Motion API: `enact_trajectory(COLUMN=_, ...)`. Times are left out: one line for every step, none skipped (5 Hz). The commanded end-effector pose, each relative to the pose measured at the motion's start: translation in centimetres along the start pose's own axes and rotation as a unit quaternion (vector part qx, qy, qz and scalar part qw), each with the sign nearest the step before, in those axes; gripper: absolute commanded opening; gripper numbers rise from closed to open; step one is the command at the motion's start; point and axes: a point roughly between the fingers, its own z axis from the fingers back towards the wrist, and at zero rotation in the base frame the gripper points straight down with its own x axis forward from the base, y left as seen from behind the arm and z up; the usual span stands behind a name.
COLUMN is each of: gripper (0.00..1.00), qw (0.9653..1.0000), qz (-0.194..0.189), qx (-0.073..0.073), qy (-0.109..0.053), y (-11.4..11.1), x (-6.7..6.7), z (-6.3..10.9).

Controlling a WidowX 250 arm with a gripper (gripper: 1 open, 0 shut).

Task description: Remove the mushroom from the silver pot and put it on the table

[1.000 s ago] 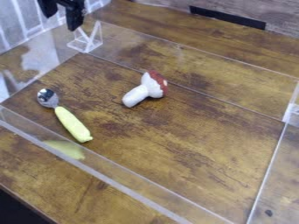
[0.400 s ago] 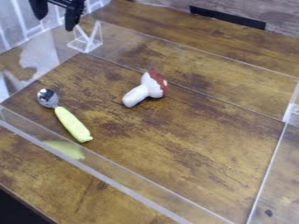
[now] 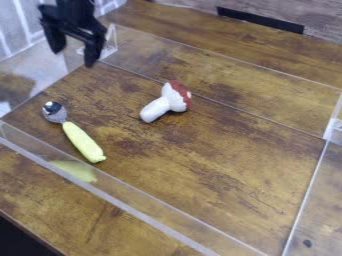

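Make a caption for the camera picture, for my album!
Toy mushroom lying on the brown wooden table, with a yellow-handled spoon nearby.

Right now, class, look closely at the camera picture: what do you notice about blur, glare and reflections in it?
Camera view: the dark end effector at upper left is smeared, its outline soft; the mushroom and the yellow-handled spoon look sharper; a pale yellow reflection lies below the handle; whitish glare streaks the clear panel at lower left.
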Motion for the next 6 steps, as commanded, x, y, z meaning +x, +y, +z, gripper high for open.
enact_trajectory(gripper=1.0, qw=0.9971, qz=-0.049, qx=-0.019, qy=-0.055, y=-3.2, x=0.3, z=3.2)
enact_trajectory(gripper=1.0, qw=0.9955, qz=-0.066, qx=-0.034, qy=-0.06, y=-5.6, x=0.6, z=2.2)
enact_trajectory(gripper=1.0, qw=0.9951, qz=-0.069, qx=-0.044, qy=-0.057, y=-7.3, x=0.9, z=0.8)
enact_trajectory(gripper=1.0, qw=0.9932, qz=-0.086, qx=-0.056, qy=-0.054, y=-7.9, x=1.4, z=1.2)
enact_trajectory(gripper=1.0, qw=0.9907, qz=-0.104, qx=-0.069, qy=-0.053, y=-8.4, x=2.0, z=1.6)
enact_trajectory(gripper=1.0, qw=0.9896, qz=-0.111, qx=-0.078, qy=-0.049, y=-8.0, x=3.1, z=0.8)
